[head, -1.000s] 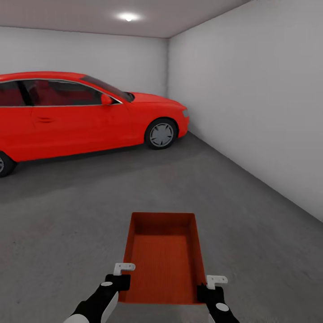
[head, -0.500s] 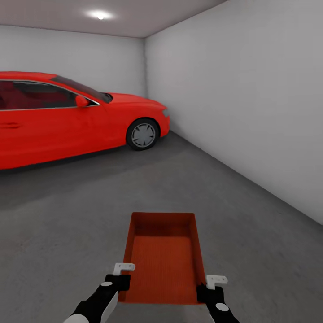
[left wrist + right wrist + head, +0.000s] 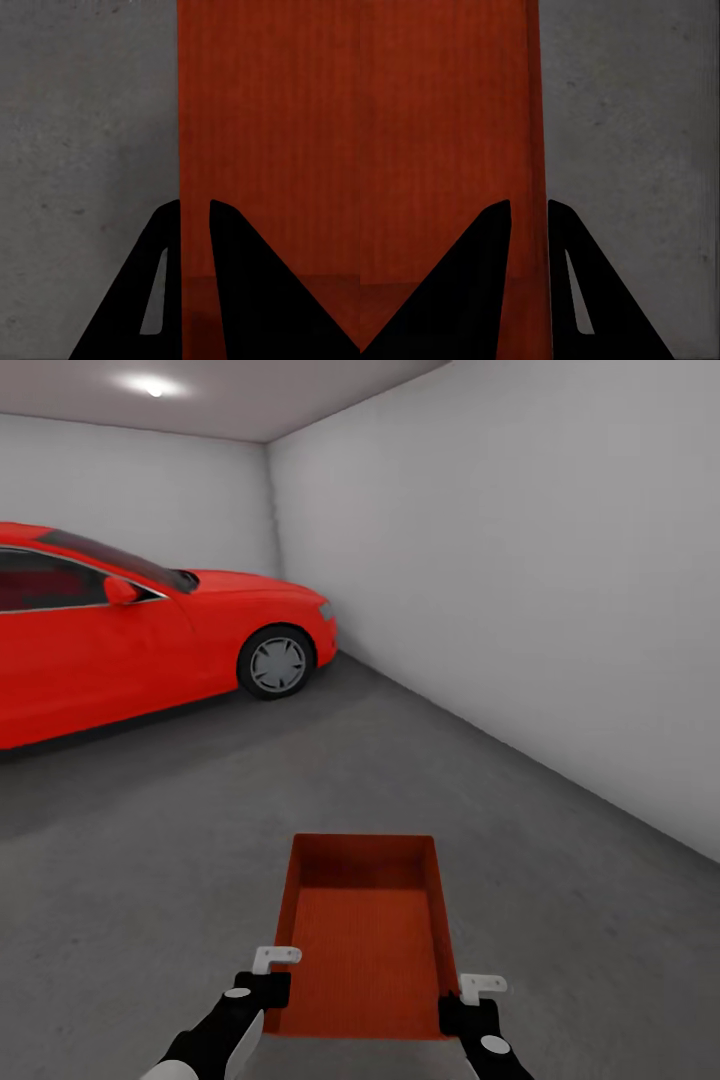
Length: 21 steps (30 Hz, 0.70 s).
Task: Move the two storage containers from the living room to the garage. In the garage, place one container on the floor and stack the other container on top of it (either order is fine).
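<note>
Storage container is being carried low over the garage floor, left gripper and right gripper each pinching a side wall at the near end. Thin-wall pinches risking slip, far end sagging; red car and wall nearby risking a bump.

A: Where are the arms?
B: Both reach forward, low. The left end effector and right end effector each pinch a side wall of the storage container.
</note>
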Motion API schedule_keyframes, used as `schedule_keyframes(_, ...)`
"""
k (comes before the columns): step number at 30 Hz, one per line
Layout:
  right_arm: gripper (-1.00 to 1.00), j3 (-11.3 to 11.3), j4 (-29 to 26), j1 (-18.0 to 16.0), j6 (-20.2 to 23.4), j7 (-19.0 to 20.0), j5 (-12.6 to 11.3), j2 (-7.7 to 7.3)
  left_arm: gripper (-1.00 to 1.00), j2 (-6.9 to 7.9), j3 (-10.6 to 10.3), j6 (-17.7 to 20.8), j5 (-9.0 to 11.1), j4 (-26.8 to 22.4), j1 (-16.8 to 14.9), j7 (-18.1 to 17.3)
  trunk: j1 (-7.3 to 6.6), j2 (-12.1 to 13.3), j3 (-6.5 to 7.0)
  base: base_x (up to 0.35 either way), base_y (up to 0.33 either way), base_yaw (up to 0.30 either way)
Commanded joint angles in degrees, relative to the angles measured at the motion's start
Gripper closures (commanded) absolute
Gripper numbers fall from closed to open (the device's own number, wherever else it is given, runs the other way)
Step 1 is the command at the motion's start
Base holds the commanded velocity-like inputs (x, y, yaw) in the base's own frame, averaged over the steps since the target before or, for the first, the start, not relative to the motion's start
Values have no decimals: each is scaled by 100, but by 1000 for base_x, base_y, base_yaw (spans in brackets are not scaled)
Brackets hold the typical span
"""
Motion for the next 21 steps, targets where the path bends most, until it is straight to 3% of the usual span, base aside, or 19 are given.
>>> schedule_keyframes(1, 100, -77, 20, -4, 110, -81, 17, 10, 100, -181, -78, 39, -5, -32, -1, -209, 1, -7, -8, 0, 0, -279)
schedule_keyframes(21, 100, -79, 21, -4, 110, -81, 15, 10, 100, -181, -78, 41, -5, -23, -1, -211, 1, -7, -8, 0, 0, -279)
